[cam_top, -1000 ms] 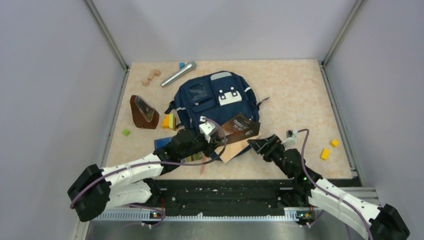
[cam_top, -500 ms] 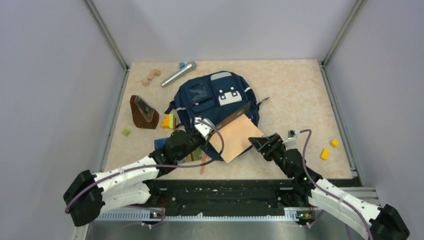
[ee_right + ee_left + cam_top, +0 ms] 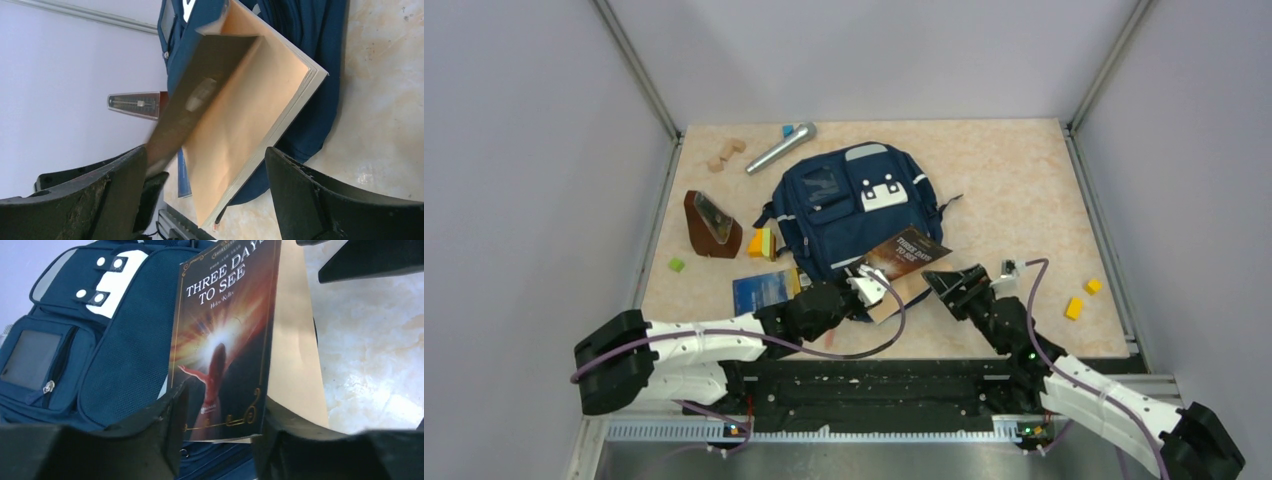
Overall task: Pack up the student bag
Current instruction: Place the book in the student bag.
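The student bag (image 3: 844, 205) lies flat mid-table, navy with a white patch. A book, "Three Days to See" (image 3: 907, 252), rests on the bag's near right corner with its dark cover raised off a tan page (image 3: 894, 298). My left gripper (image 3: 867, 290) is open at the book's near edge. In the left wrist view the cover (image 3: 225, 340) stands just beyond the parted fingers (image 3: 172, 410), with the bag (image 3: 125, 350) behind. My right gripper (image 3: 939, 283) is open, right of the book. Its wrist view shows the tan page (image 3: 245, 115) and the blurred cover ahead, untouched.
A silver microphone (image 3: 779, 148) and wooden blocks (image 3: 725, 155) lie at the back left. A brown metronome (image 3: 709, 225), coloured blocks (image 3: 762, 243) and a green cube (image 3: 676, 264) sit left of the bag. A blue booklet (image 3: 764, 290) lies near the left arm. Yellow blocks (image 3: 1082, 298) are at the right.
My left gripper has let go of the book's cover and opened. The cover has swung partway back over the tan page. The right arm has barely moved.
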You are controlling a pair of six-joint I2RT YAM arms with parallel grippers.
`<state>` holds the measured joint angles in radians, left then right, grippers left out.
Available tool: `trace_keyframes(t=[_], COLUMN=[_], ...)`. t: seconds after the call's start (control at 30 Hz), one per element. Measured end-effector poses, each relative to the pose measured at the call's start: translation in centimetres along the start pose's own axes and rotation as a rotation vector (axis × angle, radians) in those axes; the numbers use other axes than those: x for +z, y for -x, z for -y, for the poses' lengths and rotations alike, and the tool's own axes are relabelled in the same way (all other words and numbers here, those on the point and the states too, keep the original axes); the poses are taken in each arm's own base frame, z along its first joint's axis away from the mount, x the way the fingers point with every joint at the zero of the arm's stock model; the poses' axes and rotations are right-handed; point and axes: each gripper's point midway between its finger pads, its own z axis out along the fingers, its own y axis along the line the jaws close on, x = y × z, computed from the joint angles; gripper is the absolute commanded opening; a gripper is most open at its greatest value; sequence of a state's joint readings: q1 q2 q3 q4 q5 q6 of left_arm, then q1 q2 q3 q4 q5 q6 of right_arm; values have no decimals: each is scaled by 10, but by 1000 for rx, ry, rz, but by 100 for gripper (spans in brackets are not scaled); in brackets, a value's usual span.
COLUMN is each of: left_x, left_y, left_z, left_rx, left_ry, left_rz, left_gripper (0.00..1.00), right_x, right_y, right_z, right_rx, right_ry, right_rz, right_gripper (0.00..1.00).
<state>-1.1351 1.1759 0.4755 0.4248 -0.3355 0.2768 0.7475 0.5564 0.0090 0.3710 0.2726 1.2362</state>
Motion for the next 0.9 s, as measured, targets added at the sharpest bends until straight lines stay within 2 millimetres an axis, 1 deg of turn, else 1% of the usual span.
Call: trace_keyframes(t=[0.03,0.07,0.1,0.2,0.3,0.37,0.47,0.57,0.63,0.7,0.8,0.9], left_x=[0,-2,-3,-10,-19,-27,-38,-43,-40,-32,-20,-14], left_y=[0,-1,-2,0,10,20,35,45,45,38,22,12], left_z=[1,4,9,26,42,52,63,65,55,36,0,-24], left_rx=[0,-9,-18,-60,-119,-166,-238,-296,-347,-398,-474,-516], left_ry=[-6,-19,-43,-136,-236,-304,-383,-406,-370,-296,-157,-61], left_rz=[-4,-8,-13,-19,-6,9,28,40,25,3,-35,-49], left_gripper=[74,85,87,88,90,91,98,98,98,98,98,98], right_x=[0,0,-1,-2,-3,-3,-3,-3,-2,-2,1,5], right_y=[1,2,3,7,9,9,9,10,11,13,13,11], right_z=[-2,-3,-5,-9,-11,-8,1,8,9,7,7,15], right_rx=[6,9,13,26,35,42,57,68,74,77,76,65], right_ry=[6,9,16,31,36,23,-16,-47,-50,-45,-44,-77], right_rz=[4,8,14,27,37,40,46,56,63,70,77,74], right_gripper=[86,86,86,87,87,87,87,87,86,86,85,84])
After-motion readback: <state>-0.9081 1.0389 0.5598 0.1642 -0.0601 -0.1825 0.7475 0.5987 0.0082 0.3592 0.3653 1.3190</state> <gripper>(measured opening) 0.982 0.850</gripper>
